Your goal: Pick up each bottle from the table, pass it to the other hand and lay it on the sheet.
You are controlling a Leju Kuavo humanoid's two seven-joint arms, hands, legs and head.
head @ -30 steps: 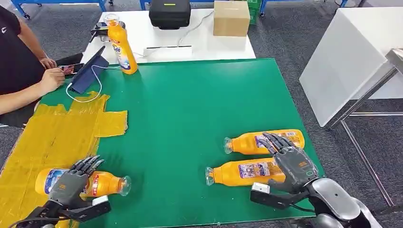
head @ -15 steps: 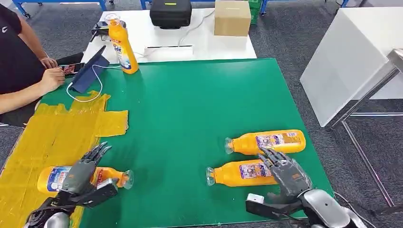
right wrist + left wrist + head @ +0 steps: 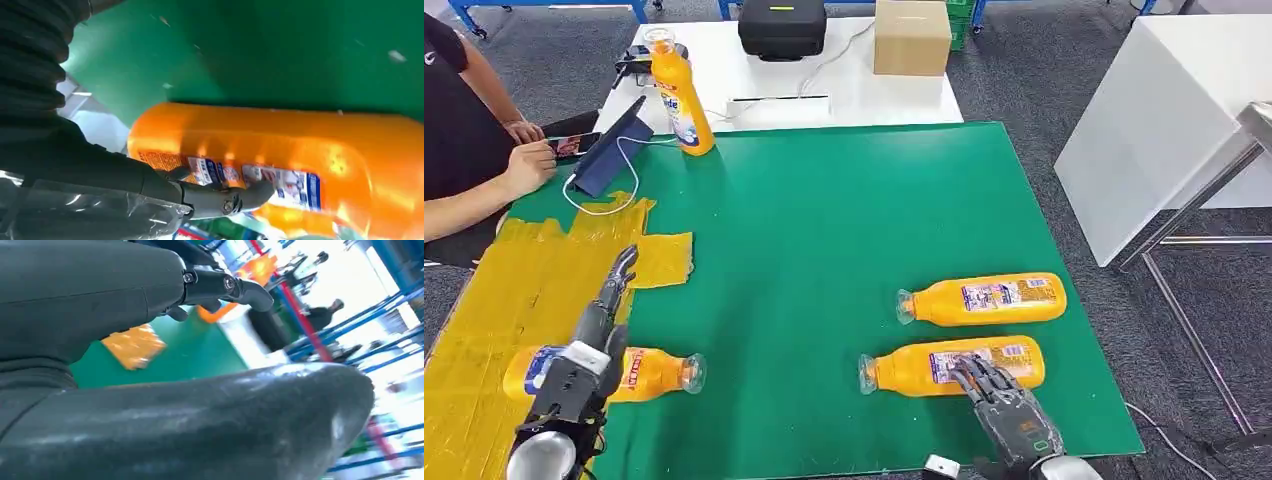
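One orange bottle (image 3: 649,373) lies at the near left, half on the yellow sheet (image 3: 534,290) and half on the green mat (image 3: 824,220). My left hand (image 3: 589,345) is raised above it, fingers straight and apart, holding nothing. Two more orange bottles lie at the near right: the nearer bottle (image 3: 924,367) and the farther bottle (image 3: 984,299). My right hand (image 3: 1006,412) hovers at the nearer bottle's front side with its fingers spread and empty; the right wrist view shows that bottle (image 3: 300,150) just beyond my thumb (image 3: 220,197). A fourth bottle (image 3: 680,96) stands upright at the far left.
A person sits at the far left, a hand (image 3: 529,165) beside a dark tablet (image 3: 614,150) with a white cable. Behind the mat, a white table carries a black case (image 3: 781,28) and a cardboard box (image 3: 911,37). Another white table (image 3: 1154,120) stands to the right.
The right hand drew back toward me. The left hand lifted off the lying bottle and straightened its fingers. The right hand came down to the nearer right bottle.
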